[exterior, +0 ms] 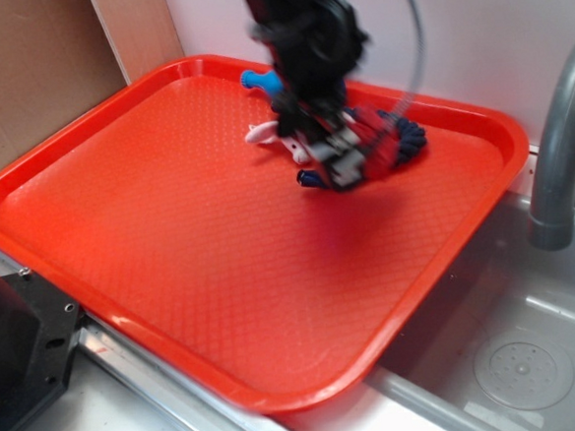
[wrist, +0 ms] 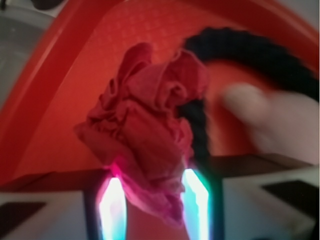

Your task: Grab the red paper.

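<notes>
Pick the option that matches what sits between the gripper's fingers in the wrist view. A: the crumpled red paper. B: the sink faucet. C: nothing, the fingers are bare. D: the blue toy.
A. In the wrist view the red paper sits wedged between the two lit fingers of the gripper, above the red tray.

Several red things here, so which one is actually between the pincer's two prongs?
The red paper, a dark, crumpled wad sitting between the fingers of the pincer. The red tray is the big flat textured surface underneath everything.
</notes>
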`<state>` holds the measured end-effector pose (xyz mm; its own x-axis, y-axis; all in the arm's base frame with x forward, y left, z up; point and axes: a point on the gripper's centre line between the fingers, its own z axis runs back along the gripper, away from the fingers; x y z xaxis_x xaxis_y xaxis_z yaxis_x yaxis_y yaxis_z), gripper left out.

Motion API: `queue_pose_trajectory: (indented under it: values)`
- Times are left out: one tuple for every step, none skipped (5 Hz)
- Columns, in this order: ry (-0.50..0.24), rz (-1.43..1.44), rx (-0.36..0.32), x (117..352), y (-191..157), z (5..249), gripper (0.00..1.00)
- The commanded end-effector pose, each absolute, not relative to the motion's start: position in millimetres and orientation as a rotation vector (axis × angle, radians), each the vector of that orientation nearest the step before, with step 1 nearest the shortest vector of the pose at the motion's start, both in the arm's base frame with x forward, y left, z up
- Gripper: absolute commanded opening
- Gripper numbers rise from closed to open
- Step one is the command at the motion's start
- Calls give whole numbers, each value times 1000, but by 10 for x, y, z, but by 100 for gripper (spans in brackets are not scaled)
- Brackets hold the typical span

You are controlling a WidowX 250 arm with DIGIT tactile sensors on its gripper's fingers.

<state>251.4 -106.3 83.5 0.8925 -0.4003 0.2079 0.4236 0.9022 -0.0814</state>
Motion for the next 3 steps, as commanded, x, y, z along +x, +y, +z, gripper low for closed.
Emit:
queue_pose_trajectory:
  values:
    - [-78,54,-104,1662,-318,1752,0]
    - [-115,303,-107,1330,-129,1856,0]
    - [-118,327,-77,1340,-139,1869,0]
